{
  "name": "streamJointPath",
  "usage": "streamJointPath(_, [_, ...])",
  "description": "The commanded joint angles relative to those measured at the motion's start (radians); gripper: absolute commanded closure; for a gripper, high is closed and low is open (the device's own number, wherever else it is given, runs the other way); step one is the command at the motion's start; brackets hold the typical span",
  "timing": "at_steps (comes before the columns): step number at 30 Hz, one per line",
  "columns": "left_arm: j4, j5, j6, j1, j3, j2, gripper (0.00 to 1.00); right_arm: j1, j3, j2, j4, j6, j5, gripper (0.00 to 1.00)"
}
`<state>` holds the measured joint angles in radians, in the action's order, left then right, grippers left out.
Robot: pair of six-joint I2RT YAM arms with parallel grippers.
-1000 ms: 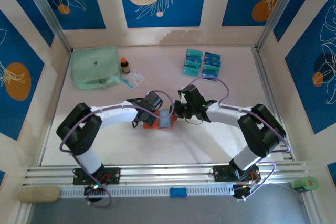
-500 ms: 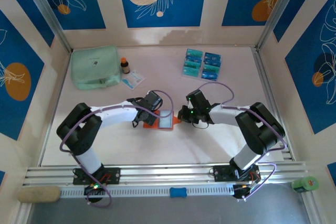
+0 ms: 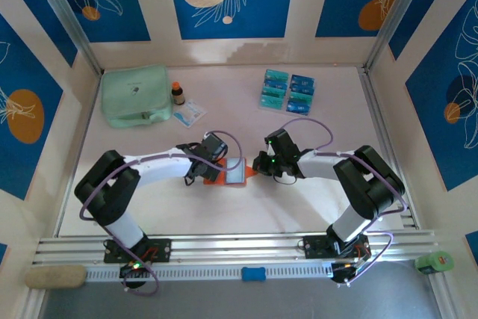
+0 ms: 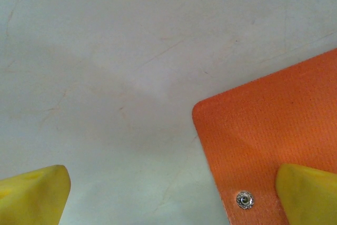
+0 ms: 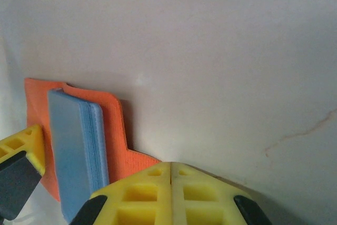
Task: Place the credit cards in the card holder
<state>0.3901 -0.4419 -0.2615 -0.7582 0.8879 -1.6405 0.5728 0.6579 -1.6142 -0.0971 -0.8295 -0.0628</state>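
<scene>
The orange-red card holder (image 3: 221, 175) lies open mid-table, its pale blue inner pockets (image 3: 235, 172) facing up. My left gripper (image 3: 203, 167) is at its left edge, open: one yellow fingertip (image 4: 310, 196) rests over the holder's corner (image 4: 268, 130) by the metal snap (image 4: 244, 199), the other (image 4: 31, 193) over bare table. My right gripper (image 3: 258, 163) is at the holder's right edge, shut, its fingertips (image 5: 171, 180) pressed together over the orange tab (image 5: 138, 160). Nothing shows between them. The pocket stack (image 5: 79, 146) stands just to their left. The credit cards (image 3: 287, 91), teal and blue, lie in rows at the back.
A mint-green zip pouch (image 3: 136, 95) sits back left, with a small brown bottle (image 3: 178, 93) and a white-and-blue packet (image 3: 189, 112) beside it. Metal frame posts stand at the back corners. A green roll (image 3: 435, 262) lies outside the rail at the near right.
My right gripper has come down and right, to the holder's right edge. The pale pocket panel, tilted up before, now lies flatter. The left arm shifted slightly.
</scene>
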Motion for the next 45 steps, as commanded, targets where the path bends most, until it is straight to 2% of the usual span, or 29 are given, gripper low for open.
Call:
streamJointPath(1, [0.038, 0.039, -0.034, 0.008, 0.007, 0.036, 0.00, 0.000, 0.005, -0.003, 0.007, 0.015, -0.038, 0.97])
streamJointPath(11, [0.069, 0.185, -0.085, 0.009, 0.125, 0.148, 0.00, 0.007, 0.029, 0.003, 0.024, 0.032, -0.057, 0.98])
streamJointPath(16, [0.036, 0.316, -0.150, 0.007, 0.185, 0.180, 0.00, 0.011, 0.031, 0.002, 0.020, 0.027, -0.060, 0.98])
streamJointPath(21, [-0.140, 0.506, -0.318, 0.005, 0.161, 0.197, 0.00, 0.016, 0.029, 0.002, 0.016, 0.022, -0.059, 0.98])
streamJointPath(26, [-0.368, 0.616, -0.496, 0.005, 0.057, 0.183, 0.00, 0.018, 0.025, 0.002, 0.011, 0.017, -0.055, 0.98])
streamJointPath(30, [-0.477, 0.641, -0.560, 0.009, -0.030, 0.158, 0.00, 0.018, 0.019, 0.001, 0.008, 0.016, -0.052, 0.99])
streamJointPath(35, [-0.510, 0.627, -0.549, 0.023, -0.099, 0.139, 0.00, 0.016, 0.010, 0.000, 0.003, 0.017, -0.052, 0.99])
streamJointPath(45, [-0.402, 0.529, -0.421, 0.045, -0.148, 0.160, 0.00, 0.007, -0.004, -0.008, -0.005, 0.020, -0.055, 1.00])
